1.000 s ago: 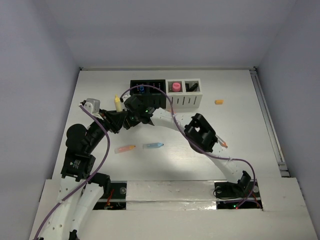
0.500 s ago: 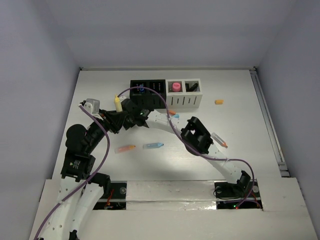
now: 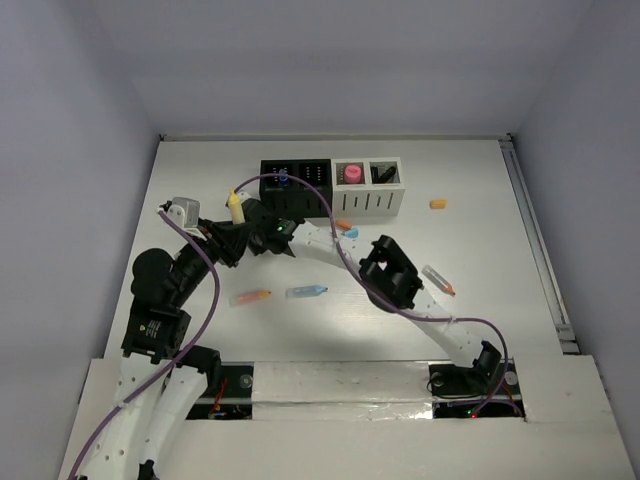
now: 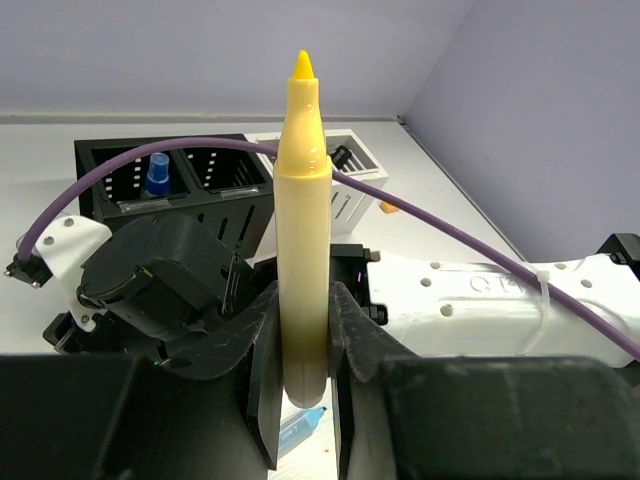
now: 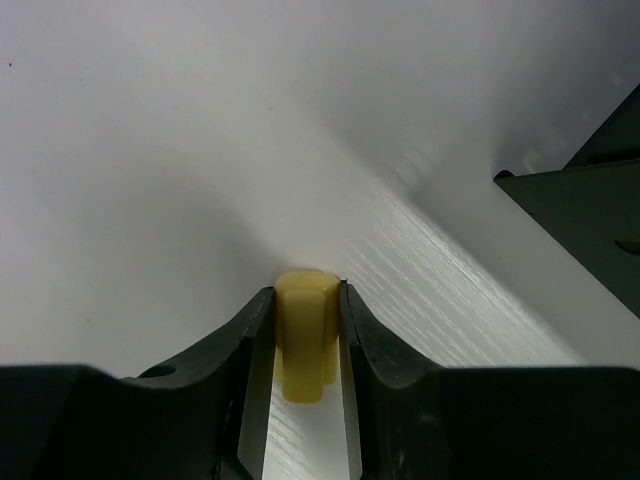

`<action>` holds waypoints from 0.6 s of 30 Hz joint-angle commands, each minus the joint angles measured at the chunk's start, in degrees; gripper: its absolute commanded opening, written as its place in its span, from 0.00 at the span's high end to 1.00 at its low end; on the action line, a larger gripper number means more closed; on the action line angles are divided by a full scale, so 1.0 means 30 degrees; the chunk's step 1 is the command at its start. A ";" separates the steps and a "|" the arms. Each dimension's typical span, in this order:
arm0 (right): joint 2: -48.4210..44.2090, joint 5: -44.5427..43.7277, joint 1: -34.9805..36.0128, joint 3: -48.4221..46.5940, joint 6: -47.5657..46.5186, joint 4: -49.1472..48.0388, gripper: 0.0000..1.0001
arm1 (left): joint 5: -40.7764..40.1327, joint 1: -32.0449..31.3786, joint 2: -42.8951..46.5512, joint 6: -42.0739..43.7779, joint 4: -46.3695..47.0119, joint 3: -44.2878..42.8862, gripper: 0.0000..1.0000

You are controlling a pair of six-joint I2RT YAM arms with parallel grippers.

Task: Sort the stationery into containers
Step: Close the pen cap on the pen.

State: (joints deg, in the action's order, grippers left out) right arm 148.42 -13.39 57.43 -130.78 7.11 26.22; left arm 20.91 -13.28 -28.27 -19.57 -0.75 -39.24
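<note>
My left gripper [image 4: 305,395] is shut on a yellow marker [image 4: 304,220] and holds it upright with its uncapped tip up; it also shows in the top view [image 3: 235,206]. My right gripper [image 5: 305,300] is shut on a small yellow cap [image 5: 304,335] above the white table. In the top view the right gripper [image 3: 256,218] is right beside the marker and the left gripper [image 3: 228,236]. The row of containers, two black [image 3: 295,182] and two white [image 3: 370,192], stands just behind them. A pink piece [image 3: 350,173] sits in a white holder and a blue one [image 3: 284,178] in a black holder.
Loose on the table lie an orange pen [image 3: 250,297], a blue pen [image 3: 306,291], a small orange-and-blue piece [image 3: 345,227], a clear pen with an orange tip [image 3: 438,279] and an orange bit [image 3: 437,204]. The right arm [image 3: 395,272] stretches across the middle.
My right gripper has moved left, closer to the marker held by the left gripper. The right arm's elbow shifted left, uncovering the orange-and-blue piece. The left gripper stayed put.
</note>
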 commanded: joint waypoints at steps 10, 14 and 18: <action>-0.8478 -0.1512 0.0046 1.1301 0.1523 -0.7820 1.00 | 0.0208 0.0090 0.0108 -0.0301 0.1042 0.0102 1.00; -1.2172 -0.3327 0.0046 1.4029 0.1933 -0.9062 1.00 | 0.0706 0.0090 -0.0126 -0.0653 0.1393 0.0278 1.00; -1.5506 -0.4180 -0.0510 1.6108 0.2929 -0.9002 1.00 | 0.1642 0.0090 -0.0273 -0.1296 0.1890 0.0629 1.00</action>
State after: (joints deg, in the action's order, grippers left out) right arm 110.19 -21.32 57.01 -85.41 12.62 5.74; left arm 22.83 -13.28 -28.73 -21.47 0.71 -38.39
